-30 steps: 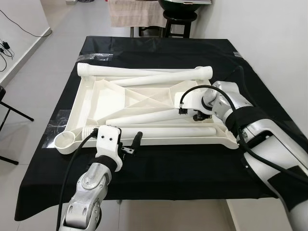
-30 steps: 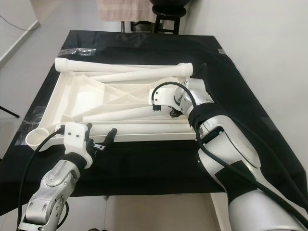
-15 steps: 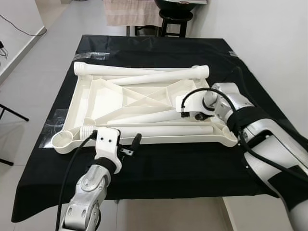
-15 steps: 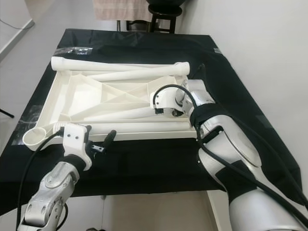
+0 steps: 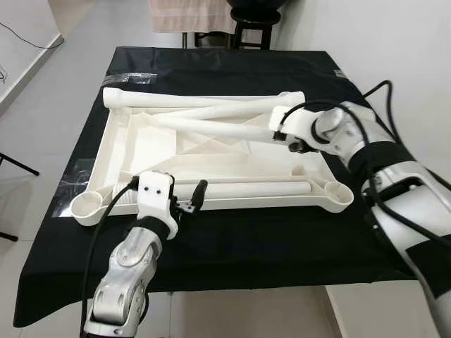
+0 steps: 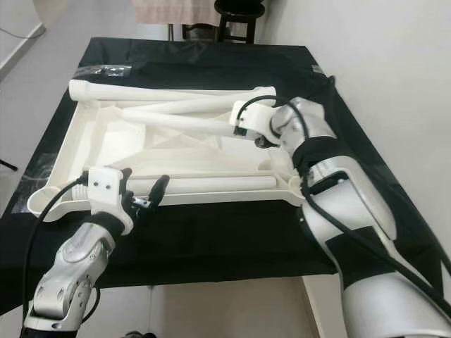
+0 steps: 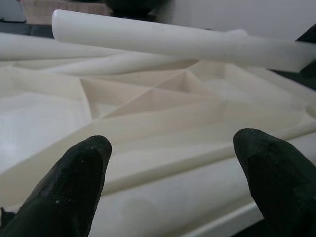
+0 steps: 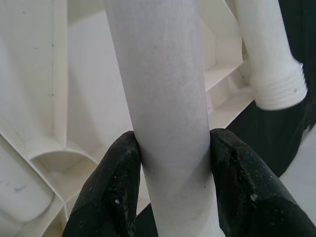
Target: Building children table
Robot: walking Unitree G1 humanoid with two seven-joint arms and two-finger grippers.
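Note:
The white plastic tabletop lies upside down on the black cloth. My right gripper is shut on one white tube leg, holding its end above the tabletop's back right part. That leg slants across the ribs. Two more legs lie along the back edge, and another leg rests along the front rim. My left gripper stands open at the tabletop's front left edge, with nothing between its fingers.
The black-covered table has bare cloth in front of and to the right of the tabletop. A dark stool and a hanging cloth stand behind the table. A white wall runs along the right; floor lies to the left.
My right gripper has raised the leg's end and carried it toward the back of the tabletop. The left gripper has stayed at the front edge. The camera has tilted slightly.

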